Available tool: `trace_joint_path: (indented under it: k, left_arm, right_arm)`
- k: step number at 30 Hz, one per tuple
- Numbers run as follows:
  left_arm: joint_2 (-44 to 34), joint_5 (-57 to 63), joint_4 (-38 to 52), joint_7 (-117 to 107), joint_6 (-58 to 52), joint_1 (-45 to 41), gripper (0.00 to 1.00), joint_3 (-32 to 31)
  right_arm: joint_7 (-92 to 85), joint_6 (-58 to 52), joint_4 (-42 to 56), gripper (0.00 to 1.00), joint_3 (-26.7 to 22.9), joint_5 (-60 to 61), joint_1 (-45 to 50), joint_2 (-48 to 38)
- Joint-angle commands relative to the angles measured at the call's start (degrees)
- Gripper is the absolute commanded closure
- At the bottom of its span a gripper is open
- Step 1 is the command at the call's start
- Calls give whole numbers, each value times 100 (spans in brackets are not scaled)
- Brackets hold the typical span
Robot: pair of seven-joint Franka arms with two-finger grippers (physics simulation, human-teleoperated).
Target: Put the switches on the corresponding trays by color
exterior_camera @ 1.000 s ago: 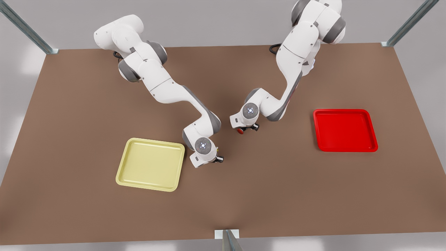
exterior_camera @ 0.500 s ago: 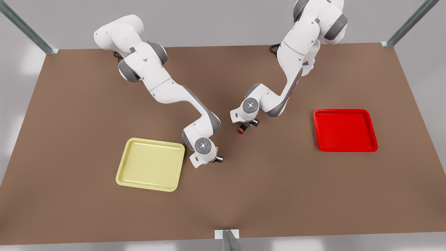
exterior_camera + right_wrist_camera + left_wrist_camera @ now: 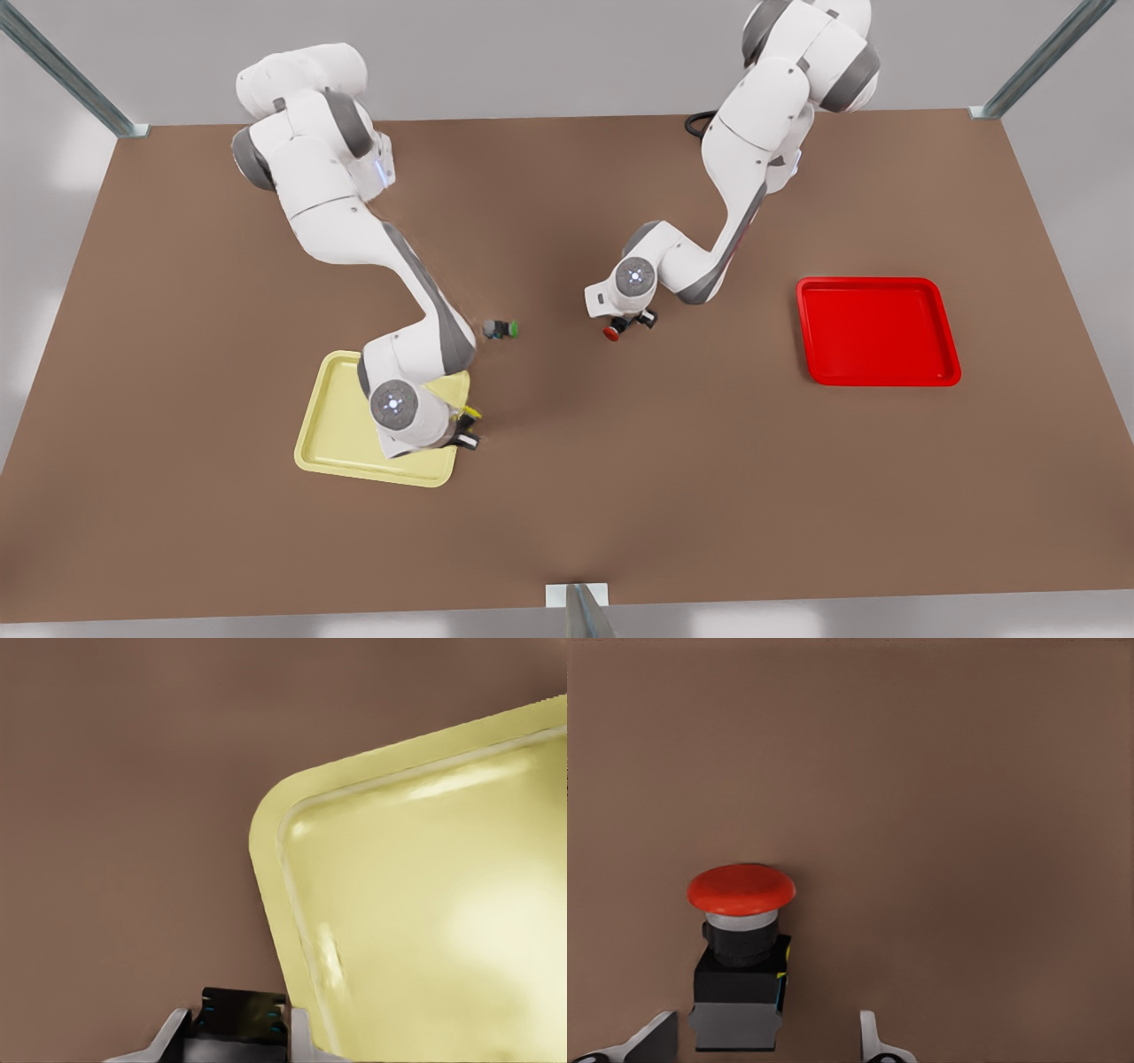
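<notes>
The brown tabletop [image 3: 673,496] carries a yellow tray [image 3: 332,434] toward the front view's left and a red tray [image 3: 877,332] toward the front view's right, well apart from each other.

The right gripper [image 3: 462,429] hangs over the yellow tray's edge, at the side facing the red tray. In the right wrist view its fingers [image 3: 174,1033] press against both sides of a dark boxy body, the yellow switch [image 3: 241,1014], so they are closed on it and hold it just outside the tray's rounded corner [image 3: 275,828]. In the front view a bit of the yellow cap [image 3: 473,412] sticks out beside the wrist, just past the tray's rim. The switch is off the tabletop, carried by the fingers, and not yet inside the tray.

The left gripper [image 3: 631,322] sits between the two trays, nearer the red tray than the yellow tray is, yet still well apart from it. In the left wrist view its fingers [image 3: 654,1038] stand spread wide, with the red switch [image 3: 740,957] between them, closer to one finger than the other; neither finger touches its body. The red switch lies on the bare tabletop with its cap [image 3: 610,333] pointing away from the gripper.

A green switch [image 3: 501,330] lies on the tabletop by itself, just beyond the yellow tray's far corner, between that tray and the left gripper, touching neither.
</notes>
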Motion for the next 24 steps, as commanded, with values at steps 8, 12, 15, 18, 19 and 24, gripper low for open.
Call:
trace_joint_path:
  k: [8,12,15,18,19,24]
  left_arm:
    - [-8,17,-9,193,-34,9,13,0]
    - [10,17,17,246,36,0,13,0]
    - [27,17,17,246,106,0,13,0]
    - [27,17,17,246,115,9,25,0]
    - [27,17,17,246,115,9,32,0]
    - [27,17,9,246,115,18,40,0]
  right_arm:
    - [-1620,1192,-2484,0,339,-70,-1137,-1137]
    - [-1620,1192,-2475,0,339,-61,-1093,-1119]
    - [-1567,1175,-2449,0,339,-52,-1058,-1110]
    - [-1541,657,-2107,0,339,-35,-1040,-1128]
    - [-1523,173,-1782,0,357,-26,-961,-1154]
    - [-2463,-1813,-657,0,383,-790,-1058,-1875]
